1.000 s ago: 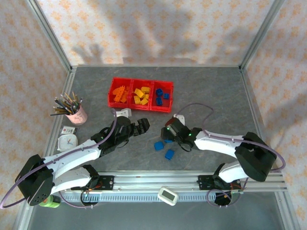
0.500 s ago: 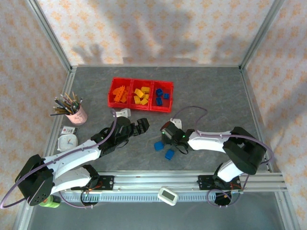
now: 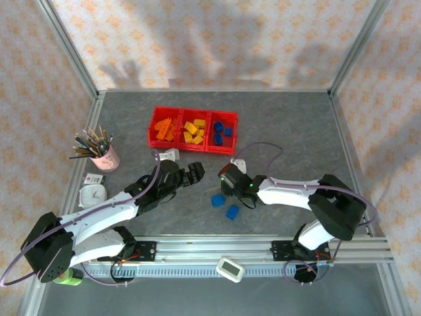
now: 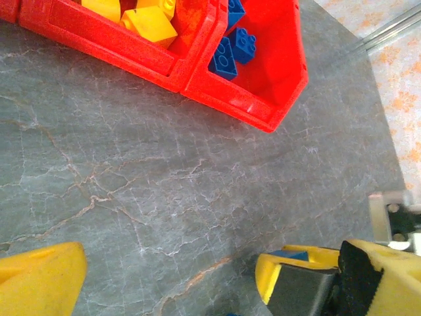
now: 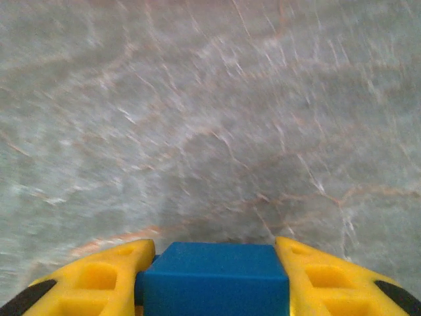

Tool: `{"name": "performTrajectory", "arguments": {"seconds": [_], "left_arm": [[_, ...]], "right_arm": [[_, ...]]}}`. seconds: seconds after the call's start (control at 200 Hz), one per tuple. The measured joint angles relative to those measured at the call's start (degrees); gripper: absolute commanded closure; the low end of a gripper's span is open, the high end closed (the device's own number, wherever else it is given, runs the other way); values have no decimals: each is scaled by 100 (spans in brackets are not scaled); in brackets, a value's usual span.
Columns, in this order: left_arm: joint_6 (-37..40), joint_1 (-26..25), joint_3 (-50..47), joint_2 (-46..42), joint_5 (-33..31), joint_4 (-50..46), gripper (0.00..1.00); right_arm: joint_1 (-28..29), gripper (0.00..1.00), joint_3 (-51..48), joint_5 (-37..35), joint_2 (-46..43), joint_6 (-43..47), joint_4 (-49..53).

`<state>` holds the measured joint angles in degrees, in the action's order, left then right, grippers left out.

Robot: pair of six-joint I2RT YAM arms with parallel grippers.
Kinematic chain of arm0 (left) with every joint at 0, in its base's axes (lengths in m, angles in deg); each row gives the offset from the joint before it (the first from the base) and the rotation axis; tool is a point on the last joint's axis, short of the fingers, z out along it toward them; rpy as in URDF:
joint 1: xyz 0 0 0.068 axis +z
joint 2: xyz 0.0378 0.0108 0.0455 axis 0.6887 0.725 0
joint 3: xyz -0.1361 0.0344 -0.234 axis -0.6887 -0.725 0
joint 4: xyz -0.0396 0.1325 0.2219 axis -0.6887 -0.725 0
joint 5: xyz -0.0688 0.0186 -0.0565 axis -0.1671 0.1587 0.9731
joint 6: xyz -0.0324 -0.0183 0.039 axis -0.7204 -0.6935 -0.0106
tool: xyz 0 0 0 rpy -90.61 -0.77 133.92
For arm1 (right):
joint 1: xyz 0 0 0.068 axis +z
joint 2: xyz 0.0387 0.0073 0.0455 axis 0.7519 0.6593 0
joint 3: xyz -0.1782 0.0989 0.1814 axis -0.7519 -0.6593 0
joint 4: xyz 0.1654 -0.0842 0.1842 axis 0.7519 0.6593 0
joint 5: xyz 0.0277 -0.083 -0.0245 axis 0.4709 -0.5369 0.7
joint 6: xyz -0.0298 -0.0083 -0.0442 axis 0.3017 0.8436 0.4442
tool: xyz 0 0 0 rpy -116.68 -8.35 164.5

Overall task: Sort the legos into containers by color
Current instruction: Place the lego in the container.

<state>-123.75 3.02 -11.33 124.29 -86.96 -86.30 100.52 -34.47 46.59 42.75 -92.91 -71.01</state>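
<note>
Grey tabletop [image 5: 210, 99]; blue brick [image 5: 216, 280] lies crosswise in right end effector [image 5: 214, 263].

Containers [image 3: 191, 146] far centre — two legos [image 3: 218, 200] on table [image 3: 296, 131] before them; pencil cup [image 3: 105, 158] left.

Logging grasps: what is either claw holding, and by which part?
The right claw clamps a blue brick by its two opposite sides. The left claw is open and holds nothing.
</note>
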Motion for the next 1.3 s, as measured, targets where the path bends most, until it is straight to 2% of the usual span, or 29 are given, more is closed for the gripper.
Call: {"name": "performTrajectory", "arguments": {"seconds": [0.26,0.596,0.806,1.011,1.301], "left_arm": [[223,262,404,2,-90,-199,1],[634,896,863,101,-61,-356,1],[802,1130,1062,396,68,-367,1],[894,1204,1220,588,216,-407,1],[894,1207,1246,592,240,-455,1]], "right_arm": [[-575,64,1204,-2,146,442,55],[-1335,63,3154,-24,1615,1211,225],[-1596,62,4070,-129,2496,1521,348],[-1735,47,4843,-216,3211,1703,546],[-1757,35,4651,-125,3064,1816,597]]}}
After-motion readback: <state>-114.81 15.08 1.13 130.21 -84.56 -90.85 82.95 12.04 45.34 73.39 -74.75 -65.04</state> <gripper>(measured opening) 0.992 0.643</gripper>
